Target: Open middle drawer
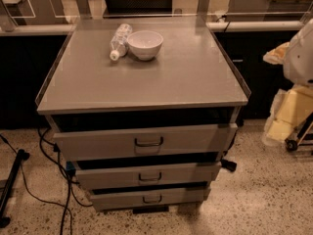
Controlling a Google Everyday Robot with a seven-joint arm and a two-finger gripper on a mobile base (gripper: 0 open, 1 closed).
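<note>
The middle drawer (182,173) sits between the taller top drawer (98,143) and the narrower bottom drawer (117,199), its front about in line with theirs, so I judge it not yet pulled. Its small loop handle (149,176) faces out at centre, which is where I would hook on. My gripper (286,114) hangs at the right edge, well apart from the cabinet; it is open. A white bowl (145,44) and a plastic bottle (120,40) rest on the tabletop (161,82), out of the way.
</note>
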